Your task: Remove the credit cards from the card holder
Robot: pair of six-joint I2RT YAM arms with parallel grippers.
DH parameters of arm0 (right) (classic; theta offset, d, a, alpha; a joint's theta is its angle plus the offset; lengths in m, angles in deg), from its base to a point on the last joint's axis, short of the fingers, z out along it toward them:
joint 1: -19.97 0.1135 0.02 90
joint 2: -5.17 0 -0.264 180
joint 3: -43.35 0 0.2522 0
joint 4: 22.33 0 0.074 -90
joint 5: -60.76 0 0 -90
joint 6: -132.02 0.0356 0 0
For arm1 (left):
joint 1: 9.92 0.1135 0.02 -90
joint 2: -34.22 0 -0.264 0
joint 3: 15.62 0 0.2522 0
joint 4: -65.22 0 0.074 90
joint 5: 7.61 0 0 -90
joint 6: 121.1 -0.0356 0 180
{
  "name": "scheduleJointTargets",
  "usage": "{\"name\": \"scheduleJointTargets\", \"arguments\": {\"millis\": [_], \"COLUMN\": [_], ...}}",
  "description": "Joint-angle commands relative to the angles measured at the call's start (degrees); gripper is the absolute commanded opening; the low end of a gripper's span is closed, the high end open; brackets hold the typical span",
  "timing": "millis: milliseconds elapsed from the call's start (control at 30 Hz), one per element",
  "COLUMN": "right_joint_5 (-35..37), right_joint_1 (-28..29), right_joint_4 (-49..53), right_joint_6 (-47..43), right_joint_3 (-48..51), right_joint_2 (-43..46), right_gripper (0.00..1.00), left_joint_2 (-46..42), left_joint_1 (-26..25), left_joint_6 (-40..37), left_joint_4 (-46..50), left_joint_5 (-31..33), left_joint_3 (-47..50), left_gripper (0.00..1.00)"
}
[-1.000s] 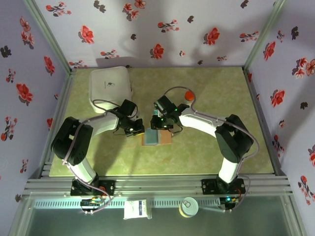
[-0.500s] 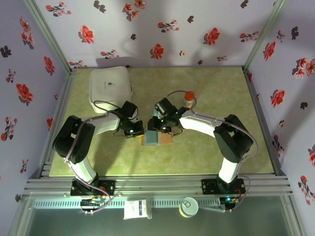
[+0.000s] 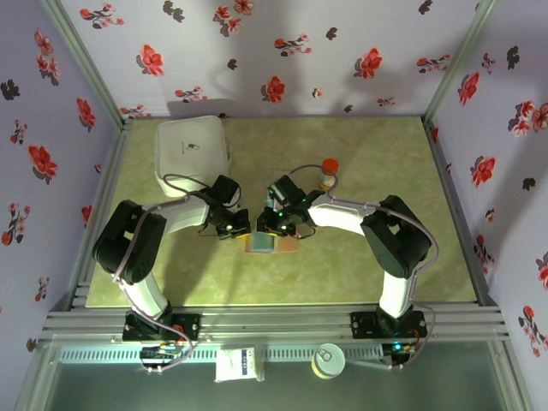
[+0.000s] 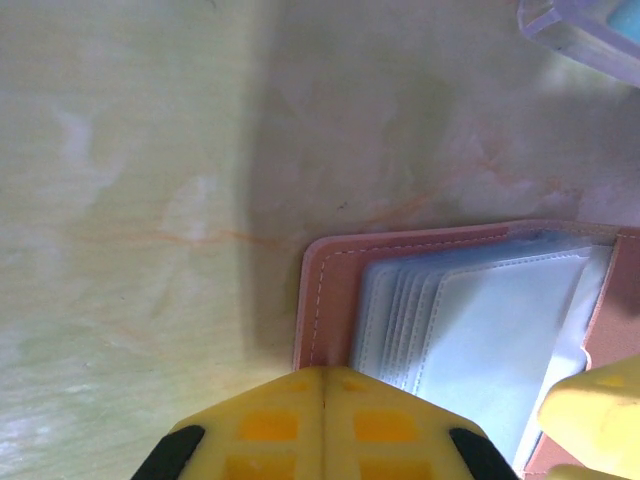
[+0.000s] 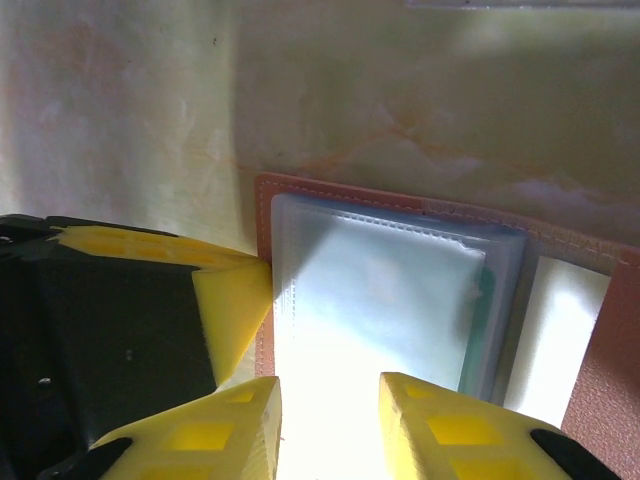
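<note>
Card holder (image 5: 262, 215) lies open on the counter (image 5: 120, 120); our left fingers (image 4: 265, 430), pressed together, pin its rim, seemingly to hold it flat. Our right fingers (image 5: 225, 430) stand spread astride the clear sleeves (image 5: 380, 290).

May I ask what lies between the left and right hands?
The open card holder; the right wrist view shows the left hand at its rim and the right hand over it.

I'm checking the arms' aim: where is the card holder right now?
In the top view the card holder lies open near the middle of the table, with the left gripper at its left edge and the right gripper just above it.
</note>
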State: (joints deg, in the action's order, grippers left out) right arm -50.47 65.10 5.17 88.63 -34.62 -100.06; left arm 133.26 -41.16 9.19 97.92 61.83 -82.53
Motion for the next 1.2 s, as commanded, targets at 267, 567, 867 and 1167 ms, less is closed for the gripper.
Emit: {"name": "scheduleJointTargets", "arguments": {"millis": [267,567,867,1167], "right_joint_5": [2.0,4.2,4.8,5.2], "right_joint_1": [0.2,0.2,0.0,-0.7], "right_joint_4": [4.5,5.2,5.1,4.9], "right_joint_6": [-0.6,-0.6,-0.5,-0.6], "right_joint_3": [0.3,1.2,2.0,3.0], "right_joint_2": [-0.5,0.9,1.5,2.3], "right_gripper": [0.32,0.30,0.27,0.23], "left_joint_2": [1.5,1.5,1.2,0.5], "left_joint_1": [-0.1,-0.1,-0.1,-0.1], "left_joint_6": [-0.5,-0.5,-0.7,-0.9], "left_joint_4": [2.8,2.9,3.5,4.5], "left_joint_5": [1.5,1.5,1.6,1.6], "left_joint_3": [-1.0,-1.1,-1.7,-2.7], "left_gripper": [0.04,0.04,0.04,0.04]}}
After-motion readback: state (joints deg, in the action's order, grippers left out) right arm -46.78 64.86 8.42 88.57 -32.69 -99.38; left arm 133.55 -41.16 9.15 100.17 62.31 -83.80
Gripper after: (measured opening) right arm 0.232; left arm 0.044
